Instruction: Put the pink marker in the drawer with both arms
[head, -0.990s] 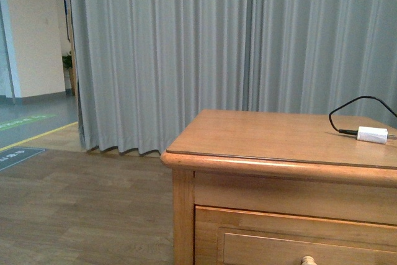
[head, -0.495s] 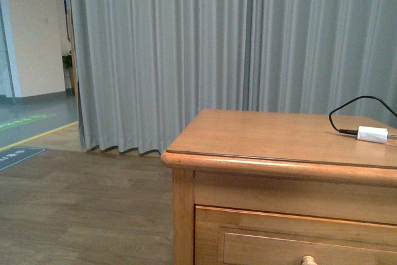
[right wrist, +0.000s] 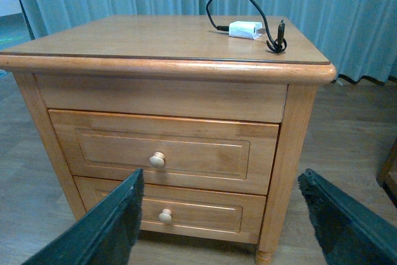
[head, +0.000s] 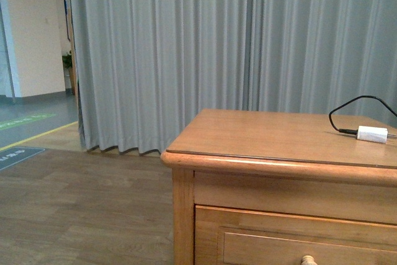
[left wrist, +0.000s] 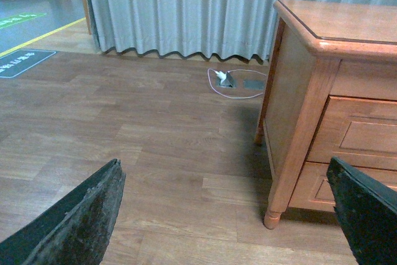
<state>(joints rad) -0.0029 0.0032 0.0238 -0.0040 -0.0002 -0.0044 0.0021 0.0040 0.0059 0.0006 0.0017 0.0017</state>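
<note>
The pink marker shows in no view. A honey-coloured wooden cabinet (right wrist: 167, 38) holds two shut drawers. The upper drawer (right wrist: 198, 150) has a round knob (right wrist: 157, 159), and the lower drawer (right wrist: 198, 212) has a knob too. In the front view only the top strip of the upper drawer (head: 279, 243) shows, and neither arm is there. My right gripper (right wrist: 221, 174) is open, facing the drawer fronts from a short way off, with nothing between its fingers. My left gripper (left wrist: 224, 162) is open over the wood floor, left of the cabinet's side (left wrist: 291, 110).
A white plug block (right wrist: 245, 29) with a looped black cable lies at the back of the cabinet top. Grey curtains (head: 186, 48) hang behind. A floor socket with a white cable (left wrist: 226, 79) sits near the curtain. The cabinet's front leg (left wrist: 273, 215) stands on the floor.
</note>
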